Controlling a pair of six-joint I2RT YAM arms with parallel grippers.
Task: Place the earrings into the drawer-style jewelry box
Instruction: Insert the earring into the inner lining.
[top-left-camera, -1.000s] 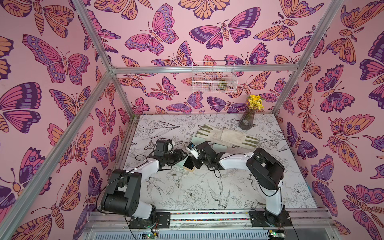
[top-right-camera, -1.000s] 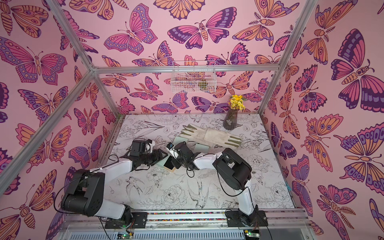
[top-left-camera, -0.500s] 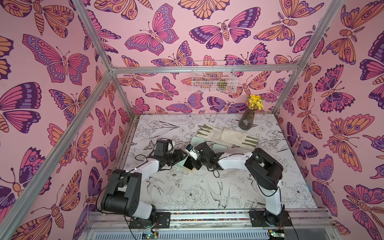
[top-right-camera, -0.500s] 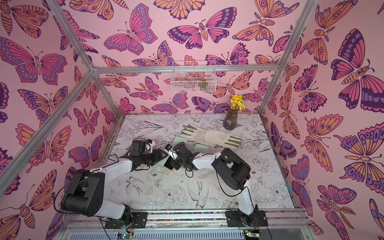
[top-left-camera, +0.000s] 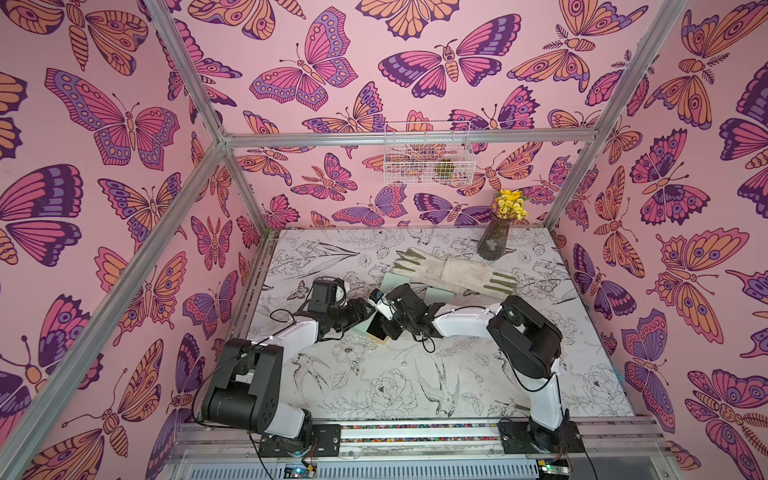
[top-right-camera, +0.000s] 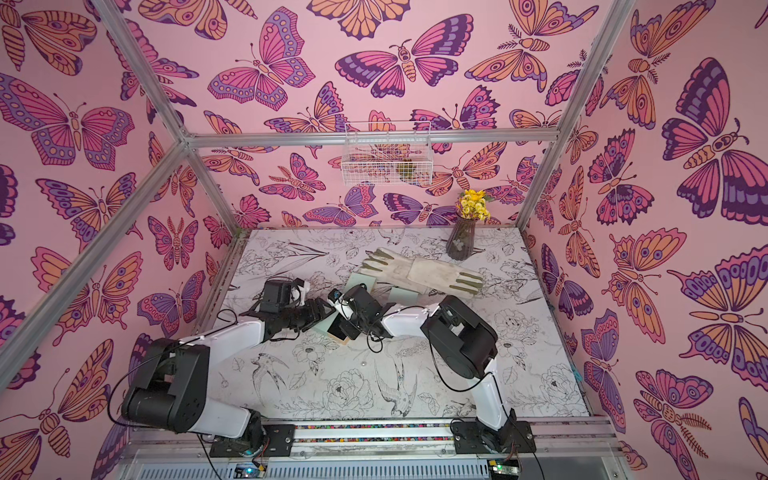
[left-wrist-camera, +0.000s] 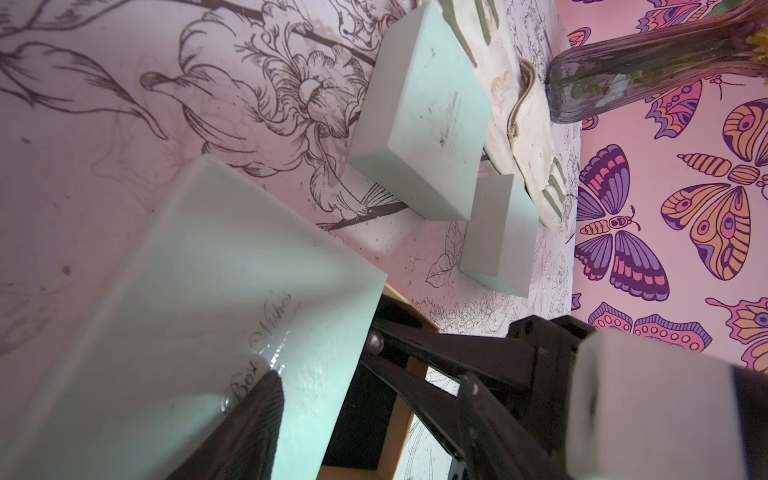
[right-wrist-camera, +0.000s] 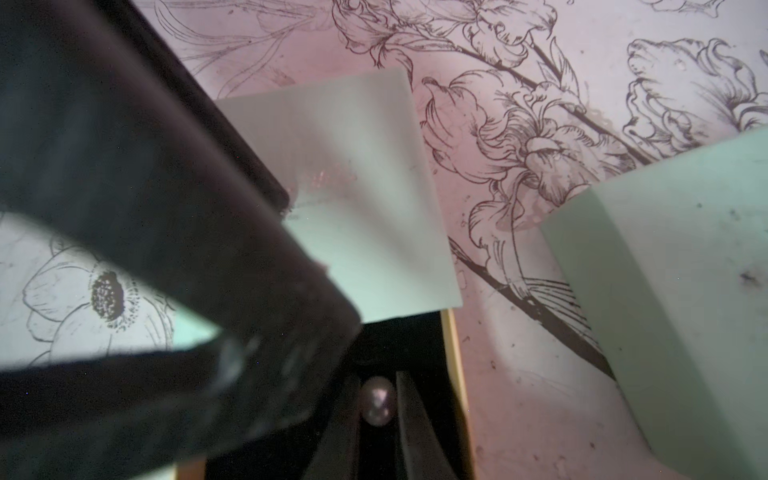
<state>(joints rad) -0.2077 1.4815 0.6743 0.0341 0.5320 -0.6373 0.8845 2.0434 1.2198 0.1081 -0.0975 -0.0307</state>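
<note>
Right gripper (left-wrist-camera: 375, 345) has edged slightly left since a second ago, jaws pinched shut on a pearl earring (right-wrist-camera: 376, 405) held over the black-lined open drawer (right-wrist-camera: 401, 345). Left gripper (top-left-camera: 365, 313) is part open over the mint jewelry box (left-wrist-camera: 208, 291), on the table (top-left-camera: 395, 382) left of centre, just near of a second mint box (left-wrist-camera: 419, 112).

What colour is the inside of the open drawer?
The drawer is black inside, with a tan rim; clearest in the right wrist view.
</note>
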